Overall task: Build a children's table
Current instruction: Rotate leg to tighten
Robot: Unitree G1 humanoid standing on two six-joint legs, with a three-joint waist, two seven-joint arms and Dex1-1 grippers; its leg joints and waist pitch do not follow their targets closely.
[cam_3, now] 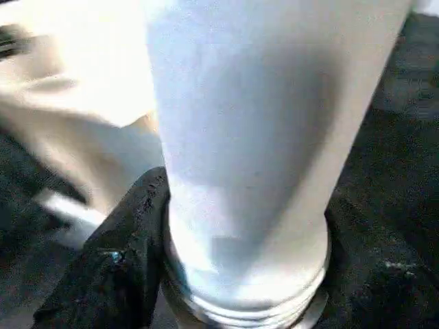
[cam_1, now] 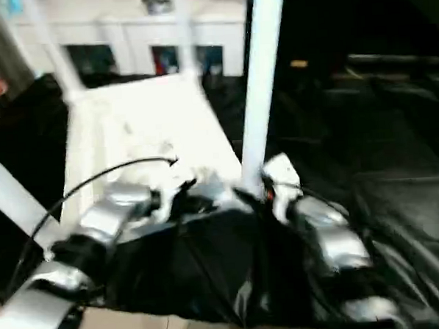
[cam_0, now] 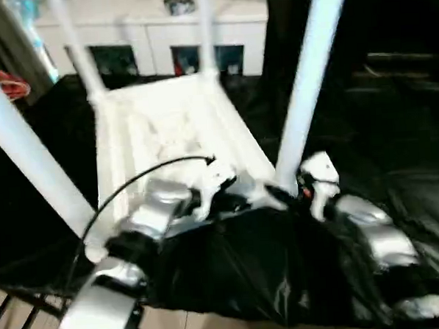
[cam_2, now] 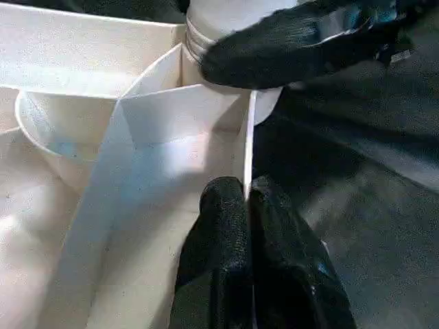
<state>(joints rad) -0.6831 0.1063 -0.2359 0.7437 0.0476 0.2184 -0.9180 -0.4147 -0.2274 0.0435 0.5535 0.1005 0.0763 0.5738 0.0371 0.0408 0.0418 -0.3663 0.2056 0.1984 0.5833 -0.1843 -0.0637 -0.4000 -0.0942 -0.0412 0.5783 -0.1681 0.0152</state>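
Left end effector (cam_2: pixel 247 205) pinched on tabletop rib (cam_2: pixel 249 137), right end effector (cam_3: pixel 233 274) clamping last leg (cam_3: pixel 260 123) base; next: twist home into socket.

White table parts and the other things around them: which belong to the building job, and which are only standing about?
Belong to the job: upturned table top; near-right leg, held by the right gripper; left gripper, pinching a rib.

Standing about: white cabinet; black cloth.
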